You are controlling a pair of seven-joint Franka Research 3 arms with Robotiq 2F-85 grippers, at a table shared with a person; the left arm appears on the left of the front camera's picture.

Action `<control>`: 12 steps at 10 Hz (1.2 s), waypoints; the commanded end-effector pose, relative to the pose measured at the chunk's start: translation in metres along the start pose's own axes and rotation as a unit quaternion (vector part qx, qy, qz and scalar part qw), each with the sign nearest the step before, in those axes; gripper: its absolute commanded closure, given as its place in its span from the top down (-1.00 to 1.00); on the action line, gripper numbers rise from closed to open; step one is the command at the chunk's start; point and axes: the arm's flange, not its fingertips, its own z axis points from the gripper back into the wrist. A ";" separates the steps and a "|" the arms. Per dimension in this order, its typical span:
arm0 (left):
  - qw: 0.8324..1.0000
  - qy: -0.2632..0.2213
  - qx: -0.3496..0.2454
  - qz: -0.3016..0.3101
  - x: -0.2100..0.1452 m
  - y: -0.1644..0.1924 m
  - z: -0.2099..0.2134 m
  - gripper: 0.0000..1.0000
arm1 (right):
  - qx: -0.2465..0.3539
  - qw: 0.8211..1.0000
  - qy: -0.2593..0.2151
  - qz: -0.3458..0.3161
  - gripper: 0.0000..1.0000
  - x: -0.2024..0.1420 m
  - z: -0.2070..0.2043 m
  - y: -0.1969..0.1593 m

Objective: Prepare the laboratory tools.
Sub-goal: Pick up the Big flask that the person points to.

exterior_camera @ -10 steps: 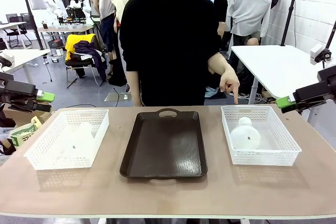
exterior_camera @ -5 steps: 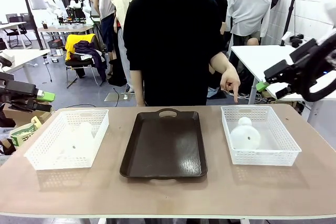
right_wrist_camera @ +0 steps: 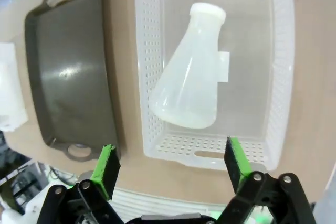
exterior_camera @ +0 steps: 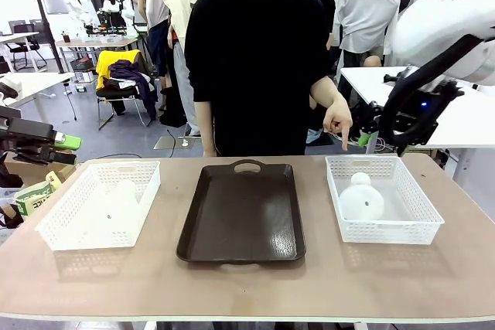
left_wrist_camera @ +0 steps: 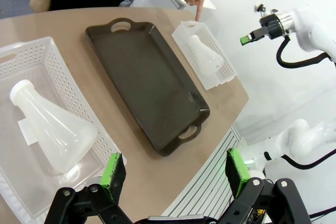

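Observation:
Two milky-white conical flasks lie on their sides, one per white mesh basket. The left flask (exterior_camera: 116,199) (left_wrist_camera: 50,127) is in the left basket (exterior_camera: 54,229), and the right flask (exterior_camera: 360,197) (right_wrist_camera: 191,82) is in the right basket (exterior_camera: 418,222) (right_wrist_camera: 147,77). My left gripper (exterior_camera: 66,143) (left_wrist_camera: 176,174) hangs open off the table's left end, high over the left basket. Above the right basket's near edge, my right gripper (exterior_camera: 365,137) (right_wrist_camera: 170,169) is open, looking down on its flask. The person's hand (exterior_camera: 339,123) points a finger down at the right basket.
A dark brown handled tray (exterior_camera: 241,214) (left_wrist_camera: 147,77) (right_wrist_camera: 68,61) lies between the baskets. The person stands at the far edge behind the tray. The front strip of the table is bare wood.
My right arm has swung leftward from the table's right edge to above the right basket's near side. The left arm, the flasks and the pointing hand have stayed put.

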 end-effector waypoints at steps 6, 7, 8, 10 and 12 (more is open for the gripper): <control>1.000 -0.011 -0.010 -0.011 -0.001 0.003 -0.001 1.00 | -0.007 1.000 0.007 -0.004 1.00 0.007 -0.006 0.008; 1.000 -0.011 -0.010 -0.011 -0.001 0.003 -0.001 1.00 | -0.007 1.000 0.007 -0.004 1.00 0.007 -0.006 0.008; 1.000 -0.011 -0.010 -0.011 -0.001 0.003 -0.001 1.00 | -0.009 1.000 0.005 -0.008 1.00 0.012 -0.006 0.009; 1.000 -0.011 -0.010 -0.011 -0.001 0.003 -0.001 1.00 | -0.091 0.992 0.021 -0.089 1.00 0.027 -0.017 0.023; 1.000 -0.011 -0.010 -0.011 -0.001 0.003 -0.001 1.00 | -0.136 0.982 0.060 -0.119 1.00 0.057 -0.044 0.033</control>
